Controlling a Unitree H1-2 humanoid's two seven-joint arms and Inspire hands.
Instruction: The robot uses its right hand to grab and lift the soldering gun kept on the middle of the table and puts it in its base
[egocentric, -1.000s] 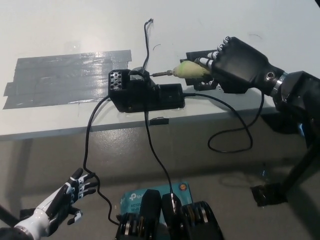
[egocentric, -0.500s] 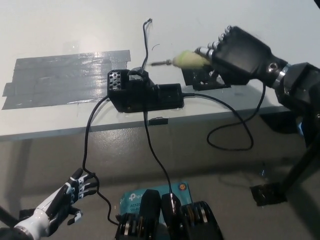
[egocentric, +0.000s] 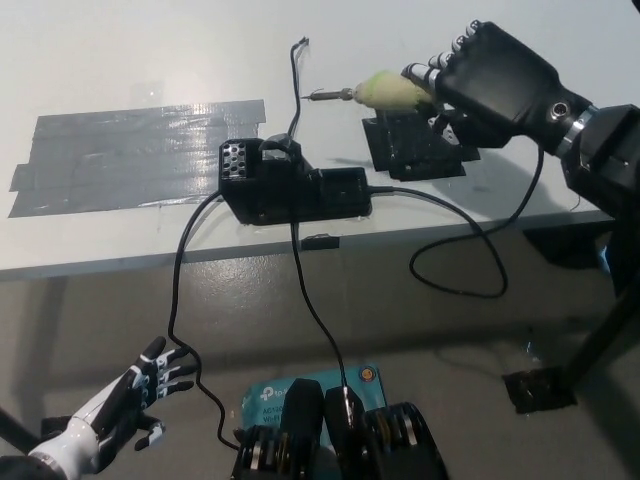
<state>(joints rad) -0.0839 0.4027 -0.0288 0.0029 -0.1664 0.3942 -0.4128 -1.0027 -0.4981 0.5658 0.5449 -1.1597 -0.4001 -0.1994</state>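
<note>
Gripping the light, rigid soldering gun by its yellow-green handle, the right hand fingers hold it above the table; its trailing cord may tug.

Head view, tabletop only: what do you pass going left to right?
Grey tape patch → black soldering station box → soldering gun, its tip pointing left → black tape patch → black right hand holding the gun.
</note>
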